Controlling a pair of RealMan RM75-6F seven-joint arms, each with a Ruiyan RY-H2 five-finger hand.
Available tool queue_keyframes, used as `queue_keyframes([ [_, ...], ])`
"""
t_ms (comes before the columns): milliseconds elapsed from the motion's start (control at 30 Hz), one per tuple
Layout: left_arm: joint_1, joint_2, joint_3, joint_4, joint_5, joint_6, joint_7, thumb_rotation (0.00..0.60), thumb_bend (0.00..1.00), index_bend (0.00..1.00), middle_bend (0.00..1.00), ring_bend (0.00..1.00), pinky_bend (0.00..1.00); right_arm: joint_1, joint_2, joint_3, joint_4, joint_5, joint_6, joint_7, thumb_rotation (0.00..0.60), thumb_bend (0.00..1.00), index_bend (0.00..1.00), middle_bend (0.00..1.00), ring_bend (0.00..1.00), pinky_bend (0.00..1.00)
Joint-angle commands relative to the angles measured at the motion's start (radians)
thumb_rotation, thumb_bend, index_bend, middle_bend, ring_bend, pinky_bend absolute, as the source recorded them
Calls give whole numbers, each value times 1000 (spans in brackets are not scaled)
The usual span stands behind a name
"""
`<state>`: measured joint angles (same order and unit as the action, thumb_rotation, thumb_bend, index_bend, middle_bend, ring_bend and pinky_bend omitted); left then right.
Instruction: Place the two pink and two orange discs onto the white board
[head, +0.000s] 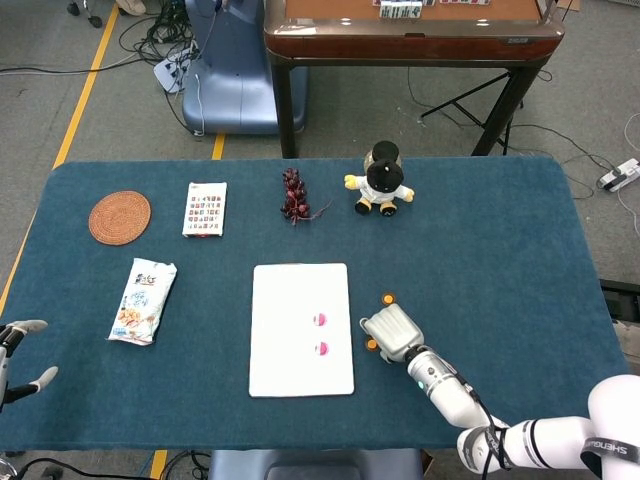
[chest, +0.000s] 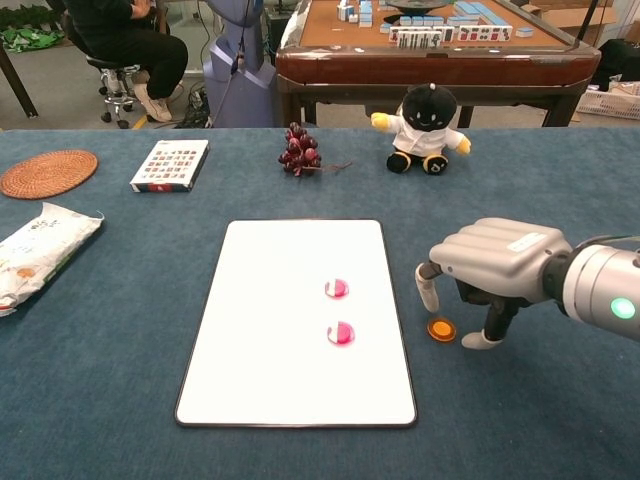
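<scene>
Two pink discs (chest: 337, 289) (chest: 341, 333) lie on the white board (chest: 280, 340), also seen as pink discs (head: 319, 320) (head: 321, 348) on the white board (head: 290, 340) in the head view. One orange disc (chest: 440, 328) (head: 371, 344) lies on the cloth just right of the board. My right hand (chest: 495, 262) (head: 388, 330) hovers over it, fingers spread downward around it, holding nothing. A second orange disc (head: 388, 298) sits farther back; the hand hides it in the chest view. My left hand (head: 15, 352) rests open at the table's left edge.
A snack bag (head: 145, 299), a woven coaster (head: 119, 217) and a card box (head: 205, 208) occupy the left side. Dark grapes (head: 293, 194) and a plush toy (head: 381, 180) stand at the back. A wooden table (head: 410, 30) lies beyond.
</scene>
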<state>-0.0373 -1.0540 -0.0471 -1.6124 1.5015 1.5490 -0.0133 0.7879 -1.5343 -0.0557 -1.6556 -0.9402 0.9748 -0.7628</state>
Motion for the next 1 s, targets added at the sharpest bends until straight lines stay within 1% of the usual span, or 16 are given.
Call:
queue_keyframes([
  [33,0,0,0,0,1,0,1,600,165,403,380,340,484,0,-4,0,6,1,-6,-2,600,183,396,1000,1000,1000],
  [433,-1,1,2,-1,3,-3,-2,600,164,403,380,340,483,1,-28,6,32,-4,-20,3,600,189,396,1000,1000,1000],
  [633,-2,3,3,-3,4,-7,-8,600,165,403,380,340,483,-1,-42,8,47,-17,-22,11,600,237,422,1000,1000,1000],
  [700,-2,3,3,-3,4,-6,-8,600,165,403,380,340,484,-3,-44,10,49,-24,-21,17,600,282,442,1000,1000,1000],
  [800,-2,3,3,-4,5,-6,-7,600,165,403,380,340,484,-6,-43,11,50,-32,-20,23,600,316,466,1000,1000,1000],
  [1000,-3,2,5,-3,5,-10,-3,600,165,403,380,340,483,-11,-26,15,31,-37,-12,25,600,332,487,1000,1000,1000],
])
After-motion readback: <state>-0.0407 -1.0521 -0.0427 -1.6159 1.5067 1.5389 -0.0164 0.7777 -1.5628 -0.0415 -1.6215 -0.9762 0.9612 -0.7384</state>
